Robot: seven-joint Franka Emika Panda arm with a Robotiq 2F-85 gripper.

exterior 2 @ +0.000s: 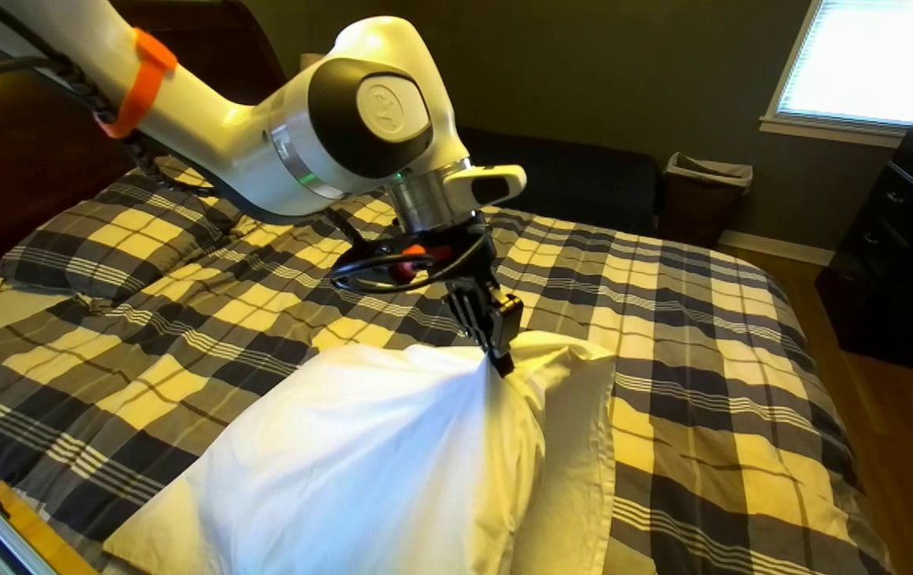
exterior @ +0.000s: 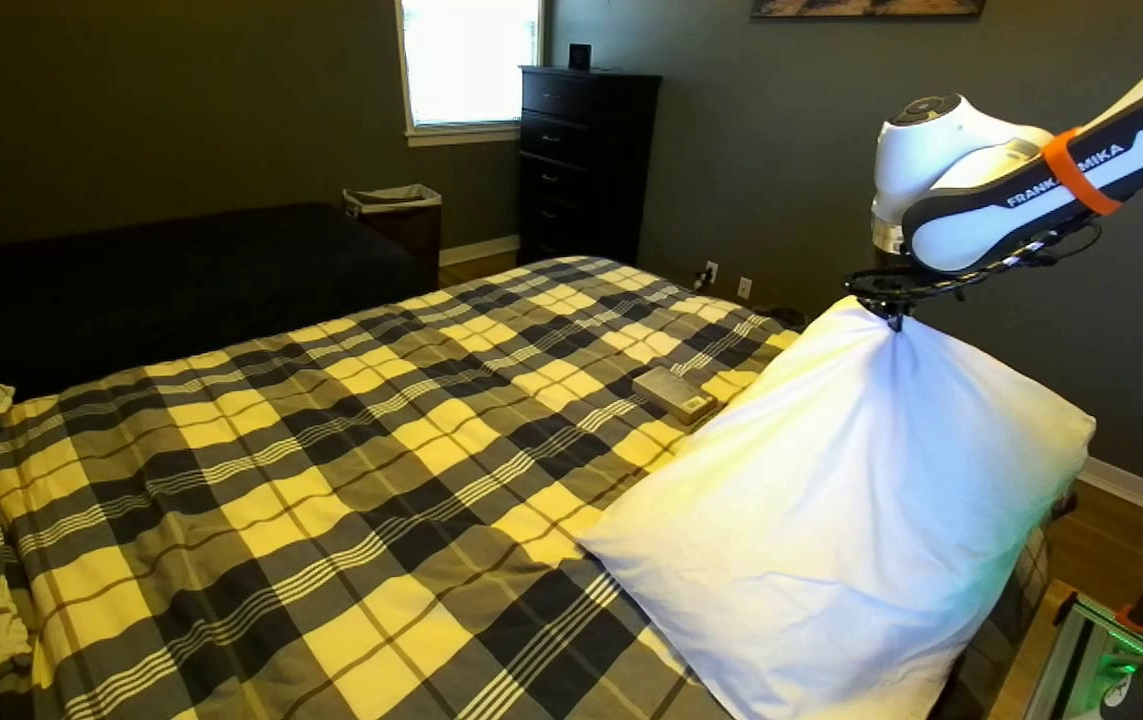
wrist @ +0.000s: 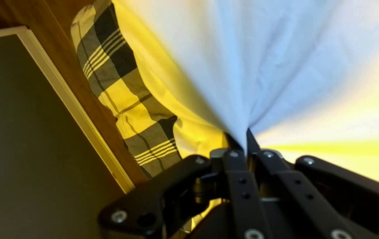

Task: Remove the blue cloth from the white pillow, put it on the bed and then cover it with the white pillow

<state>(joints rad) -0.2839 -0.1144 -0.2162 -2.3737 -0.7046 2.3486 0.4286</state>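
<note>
- While my end effector (wrist: pixel 245 141) pinches the white pillow (exterior: pixel 831 520), partly raised above the bed (exterior: pixel 331 460), covering seems left.
- On the bed lies, uncovered, what seems the blue cloth; removal looks done.

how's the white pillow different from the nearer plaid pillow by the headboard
The white pillow is plain, while the nearer plaid pillow is patterned in yellow, grey, black and white. The gripper pinches the white pillow, holding its cover drawn up into a peak; the nearer plaid pillow lies near the headboard, not gripped. Both look soft and puffy.
</note>
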